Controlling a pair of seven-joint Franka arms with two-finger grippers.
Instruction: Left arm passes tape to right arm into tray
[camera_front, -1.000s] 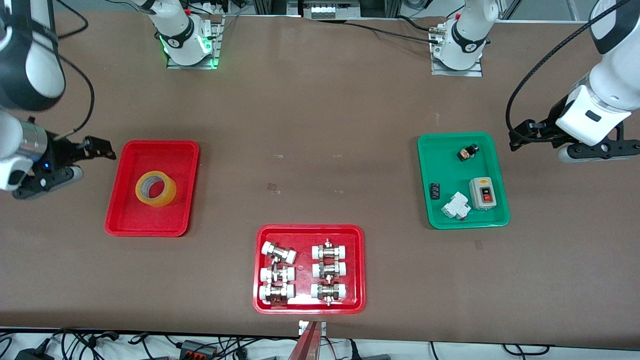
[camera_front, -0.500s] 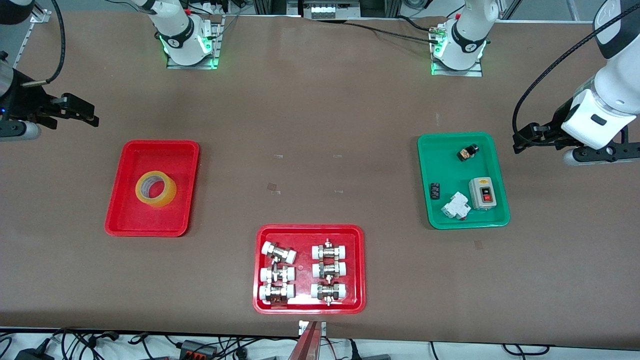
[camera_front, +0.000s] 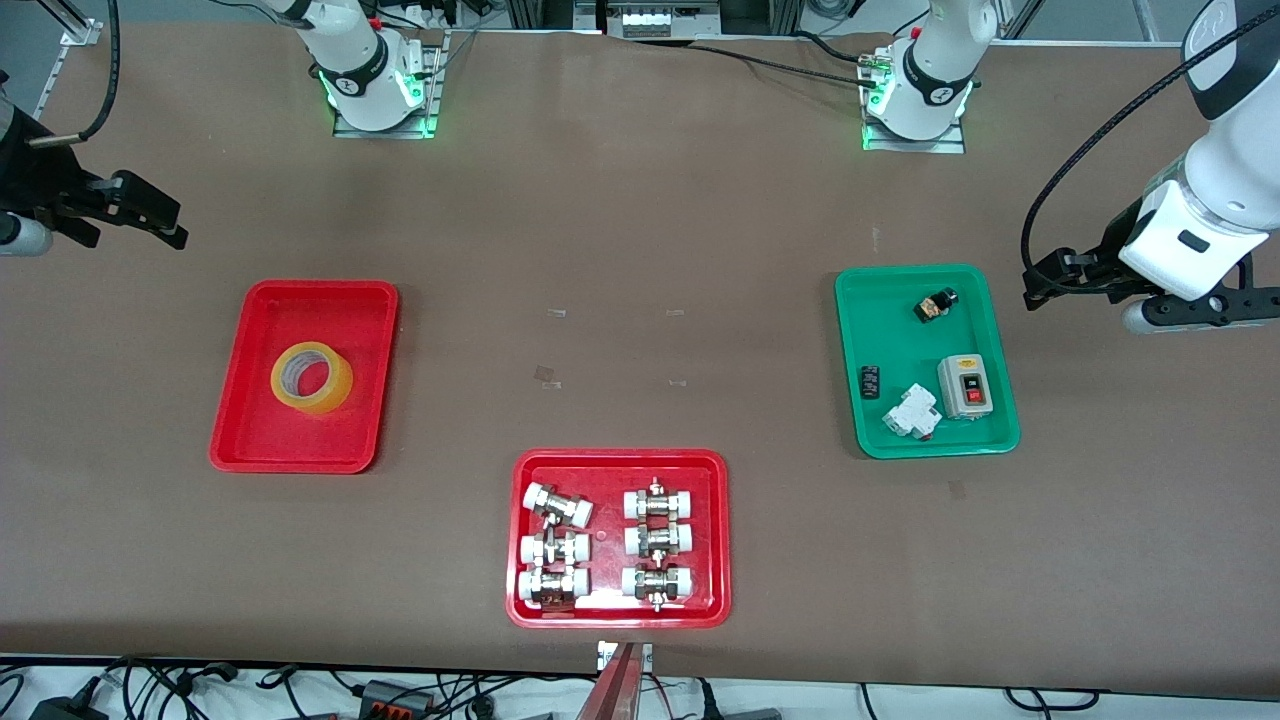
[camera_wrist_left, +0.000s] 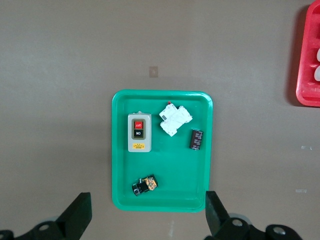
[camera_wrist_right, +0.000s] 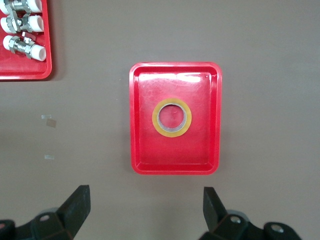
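While the tape (camera_front: 311, 377) lies flat in the red tray (camera_front: 240, 410), both grippers hang empty, fingers apart: right gripper (camera_front: 130, 210) at the tray's eleven o'clock, left gripper (camera_front: 1050, 280) beside the green tray (camera_front: 900, 445).

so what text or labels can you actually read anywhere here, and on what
"OFF" on the red button of the grey switch box in the green tray
"ON" on its black button
Yellow sticker below those buttons: too small to read
Round logos on both arm bases: not legible
Tape in the red tray: no print visible
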